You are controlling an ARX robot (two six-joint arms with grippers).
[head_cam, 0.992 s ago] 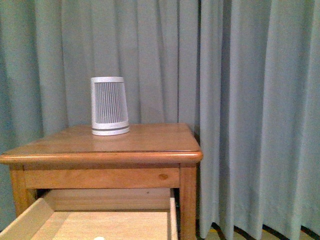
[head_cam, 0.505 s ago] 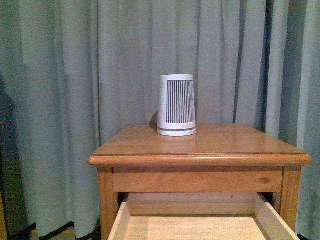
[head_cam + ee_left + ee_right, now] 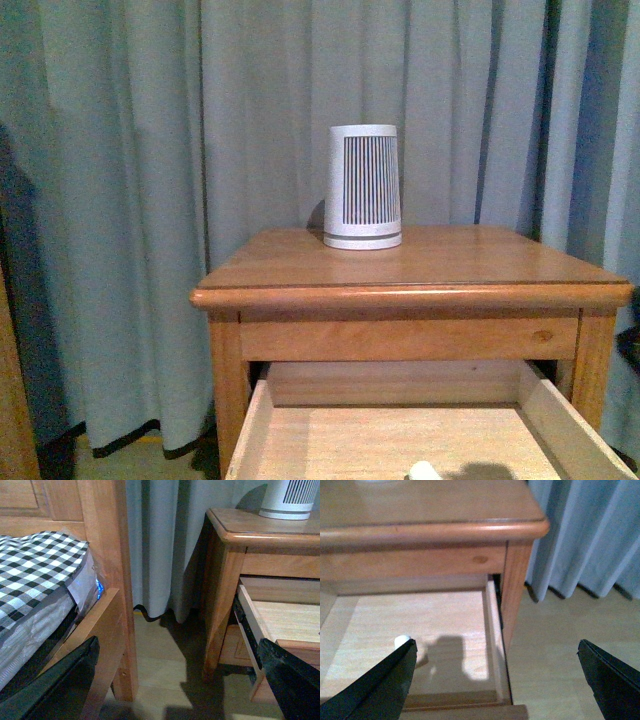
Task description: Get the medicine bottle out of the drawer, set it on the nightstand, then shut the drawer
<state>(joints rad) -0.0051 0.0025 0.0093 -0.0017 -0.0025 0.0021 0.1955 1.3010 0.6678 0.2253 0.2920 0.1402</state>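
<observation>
The front view is swinging round. The nightstand (image 3: 410, 297), off to the left a second ago, is now sitting nearly square ahead and a little higher in the picture. The ribbed device (image 3: 363, 187) is standing toward the back of its top. The drawer (image 3: 250, 440) is standing pulled out, and the bottle (image 3: 424, 470) is just peeking in at the bottom edge of that view, resting on the drawer floor. The robot seems to be lining itself up on the drawer, and the pick is not yet begun.

The right gripper (image 3: 496, 645) is hovering above the open drawer, jaws wide apart and holding nothing. The bottle (image 3: 402, 641) is showing just beside one finger, with only its white cap end clear. The left gripper (image 3: 177, 642) is also gaping empty, hanging low between the bed (image 3: 35, 570) and the nightstand, well apart from the bottle. The right arm is looking better placed to reach down. Bare wood in front of the device is offering room for the set-down.
</observation>
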